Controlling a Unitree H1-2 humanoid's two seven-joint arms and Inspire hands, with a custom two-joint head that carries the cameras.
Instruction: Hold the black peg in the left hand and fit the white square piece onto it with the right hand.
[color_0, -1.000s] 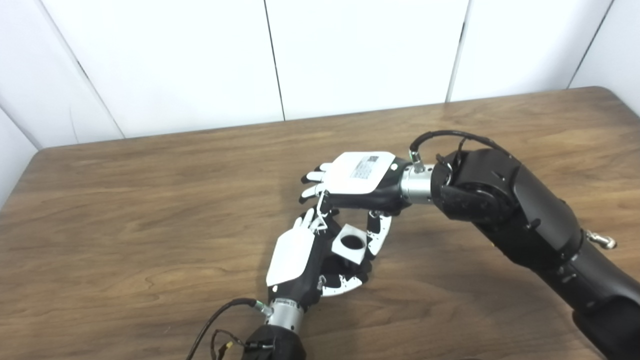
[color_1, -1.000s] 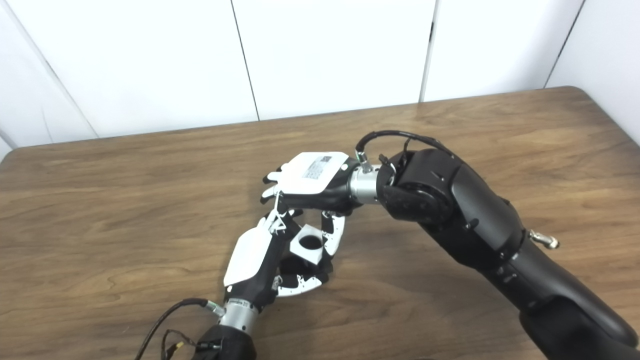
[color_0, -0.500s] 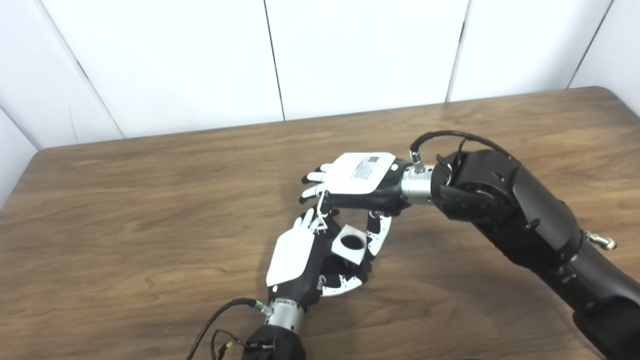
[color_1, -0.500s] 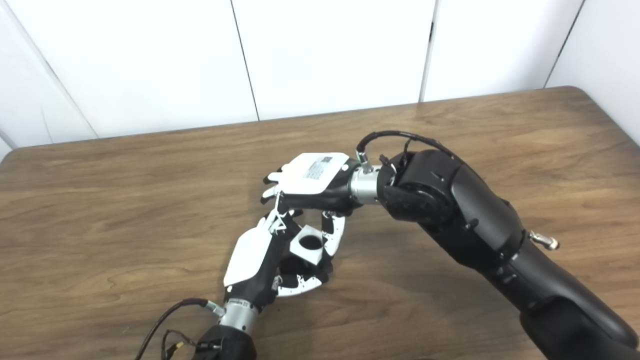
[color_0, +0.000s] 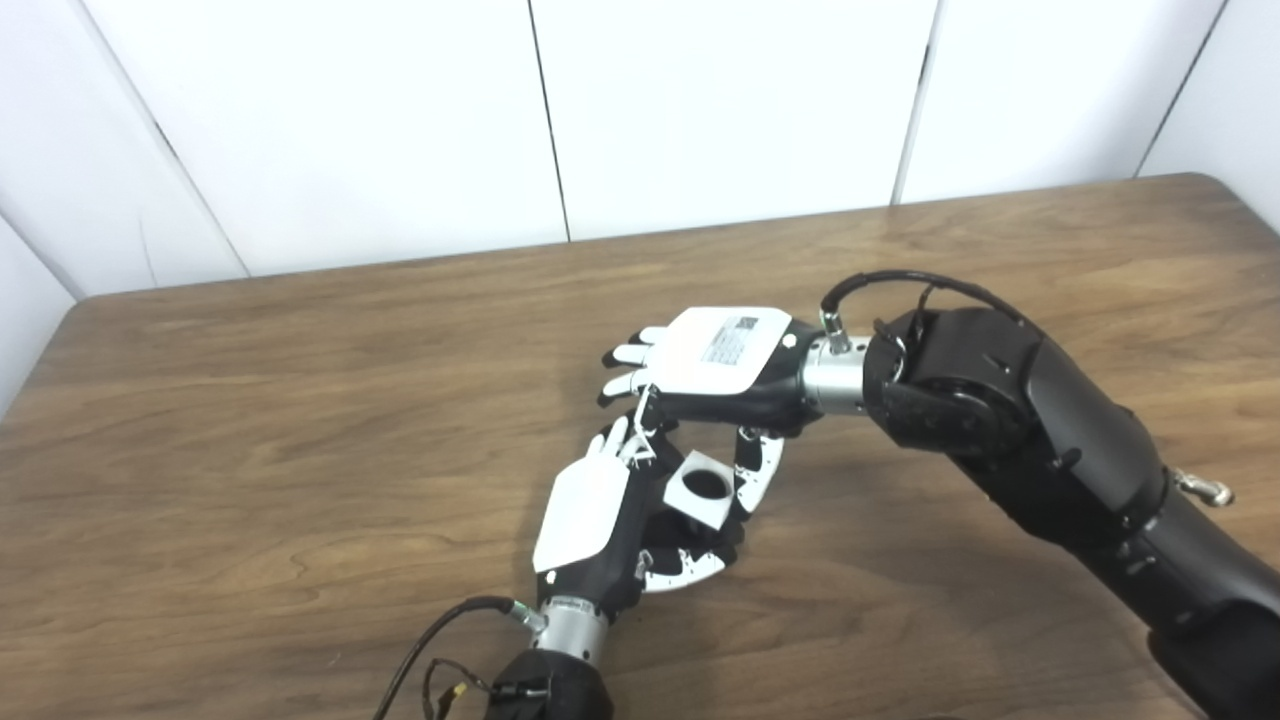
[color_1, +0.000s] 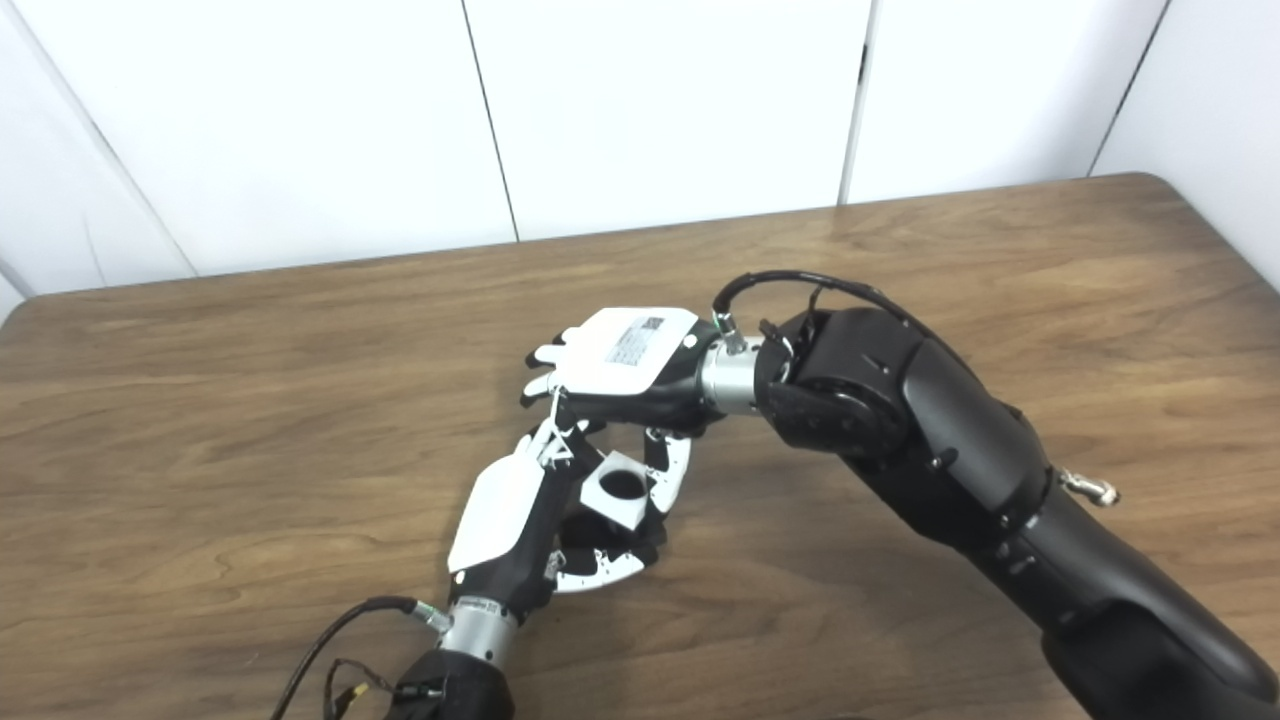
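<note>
Lowered slightly, our right hand (color_0: 715, 370) grasps the white square plastic piece (color_0: 700, 487) over our left hand (color_0: 600, 515), clenched around the hidden black peg; seating remains unconfirmed.

"Where are my two head cameras looking?"

"Both look down from above the table's (color_0: 300, 350) near edge toward its far edge and the white wall (color_0: 720, 110). I see them side by side, fairly close. They share nearly all: the right eye view shows more of the far right corner, the left eye view more of the left edge."
</note>
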